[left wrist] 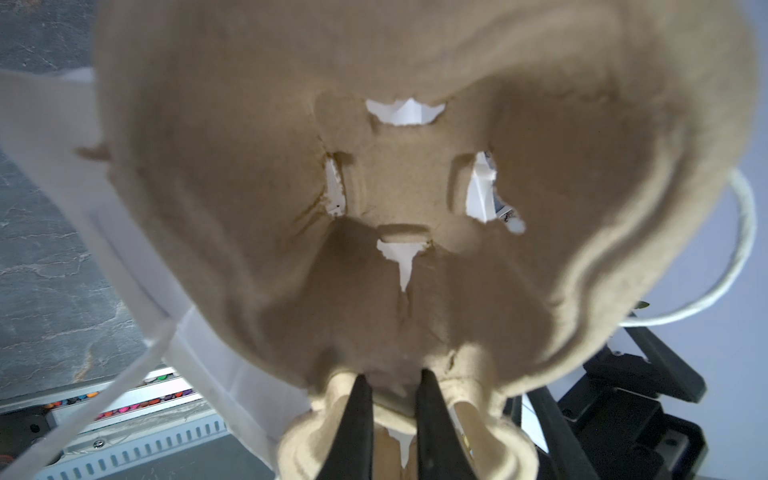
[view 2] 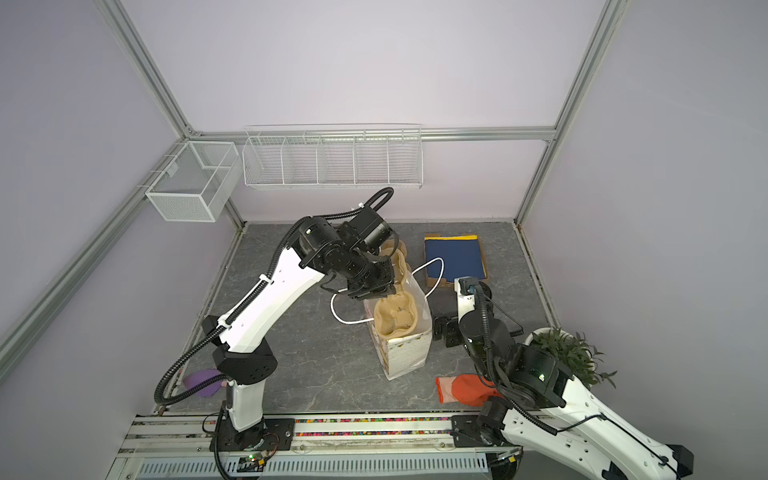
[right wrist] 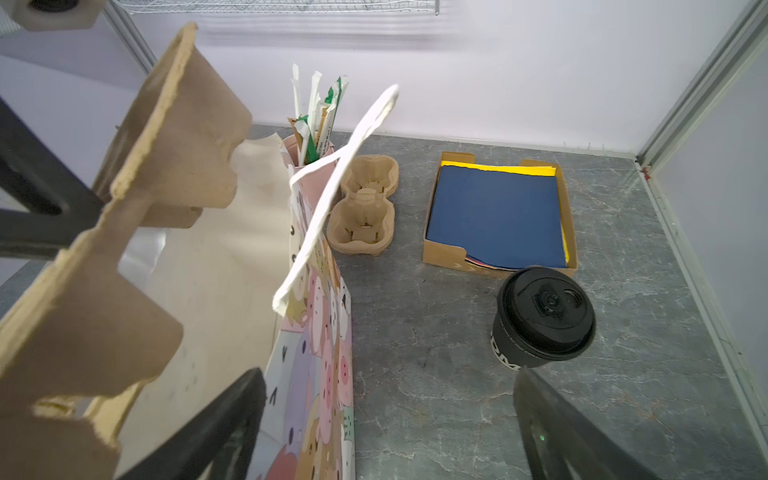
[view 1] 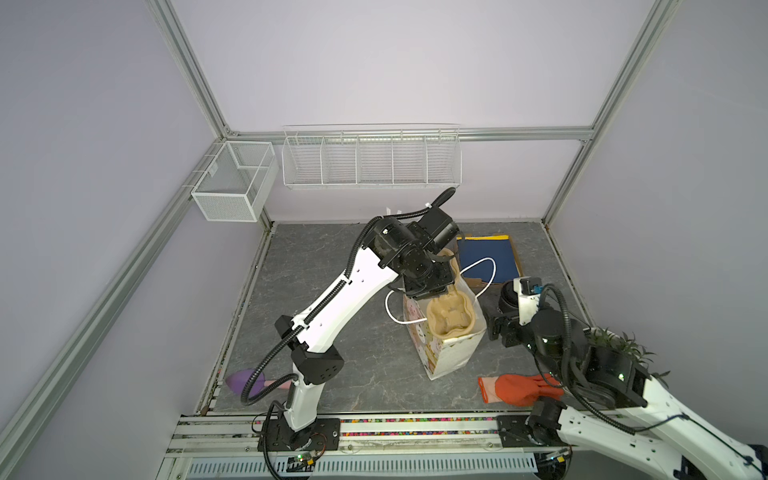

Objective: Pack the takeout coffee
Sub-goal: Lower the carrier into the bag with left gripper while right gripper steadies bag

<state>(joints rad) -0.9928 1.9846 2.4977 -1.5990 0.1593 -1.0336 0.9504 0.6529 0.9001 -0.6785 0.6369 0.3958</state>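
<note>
Left gripper (left wrist: 393, 376) pinched shut, pointing down; right gripper (right wrist: 386, 378) spread wide.

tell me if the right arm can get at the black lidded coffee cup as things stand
Probably yes. The right pincer is open, and the coffee cup stands upright on the table just ahead of it with nothing between. The paper bag stands off to one side, clear of the path.

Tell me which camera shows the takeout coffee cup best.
The right wrist view: the coffee cup stands unobstructed, lid and lettering visible. In both top views the right arm hides most of it. The left wrist view shows mostly the pulp carrier.
</note>
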